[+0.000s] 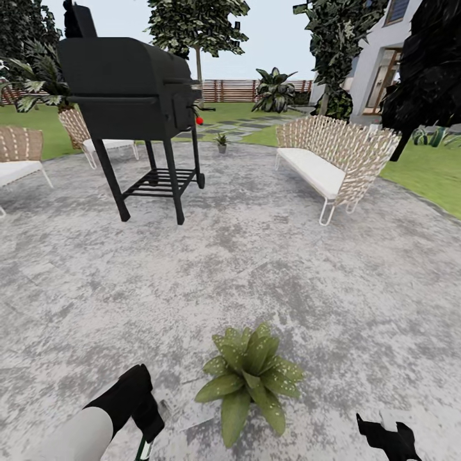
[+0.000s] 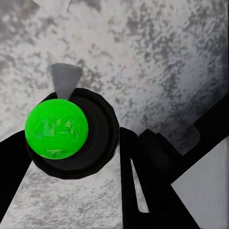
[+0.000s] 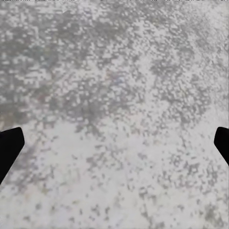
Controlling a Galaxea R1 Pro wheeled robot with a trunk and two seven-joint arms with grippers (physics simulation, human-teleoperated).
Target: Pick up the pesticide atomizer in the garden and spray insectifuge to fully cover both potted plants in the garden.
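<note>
Grey mottled stone patio point(image 1: 269, 256) fills the lower frame of the head view, where the left gripper point(image 1: 146, 442) hangs at bottom left over the paving, closed on the pesticide atomizer point(image 2: 71, 133). The left wrist view gives what the head camera cannot — a dark round bottle seen end-on, capped here in bright green rather than red, held between black fingers point(image 2: 143, 181) with a pale cone at its nozzle. No lettering or label can be read on it.

At bottom right, the right gripper point(image 1: 387, 438) shows as a black tip; its wrist view catches only the fingertips point(image 3: 9, 148) at the two edges over bare stone, spread wide and holding nothing.

Just above the grippers, at lower centre, sits the near potted plant point(image 1: 248, 378), whitish specks of insectifuge point(image 1: 282, 371) on its leaves. Further back stand a black grill point(image 1: 131, 89) at upper left and a wicker bench point(image 1: 336, 160) at right — between them, small at the patio's far edge, the second potted plant point(image 1: 221, 141). Behind runs a wooden fence point(image 1: 230, 89).
</note>
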